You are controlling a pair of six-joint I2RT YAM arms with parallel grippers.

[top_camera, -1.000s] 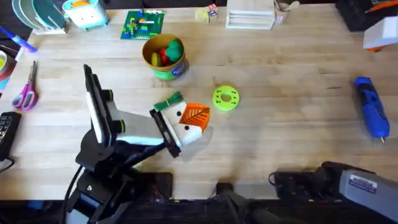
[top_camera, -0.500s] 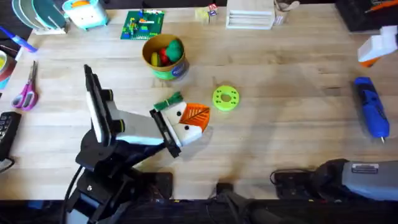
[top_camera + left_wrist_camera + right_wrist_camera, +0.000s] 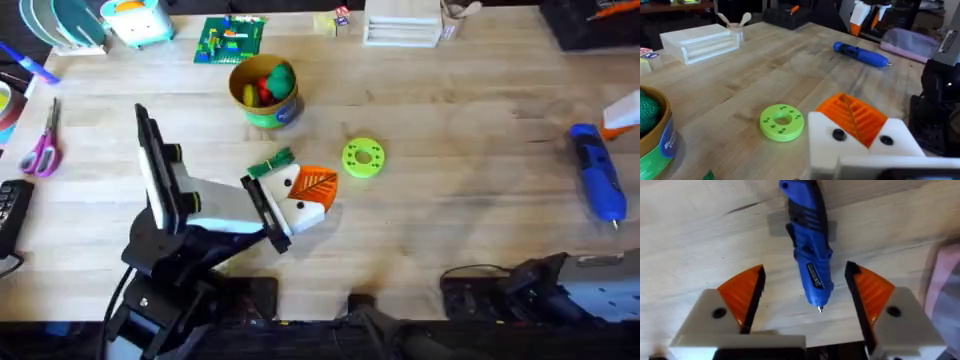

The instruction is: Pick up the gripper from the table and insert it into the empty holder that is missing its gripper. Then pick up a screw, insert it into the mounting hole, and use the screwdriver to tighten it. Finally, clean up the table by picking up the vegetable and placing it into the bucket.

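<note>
Fingers of the right gripper (image 3: 805,307) are spread wide over the blue pen-shaped powered screwdriver (image 3: 810,245), which is seen lying untouched on the wooden table (image 3: 450,120). The left gripper (image 3: 305,198) is closed.

A robotics lab: a pale wooden worktop (image 3: 450,110) with scissors (image 3: 42,145) at its left edge and toy props along its far edge.
</note>
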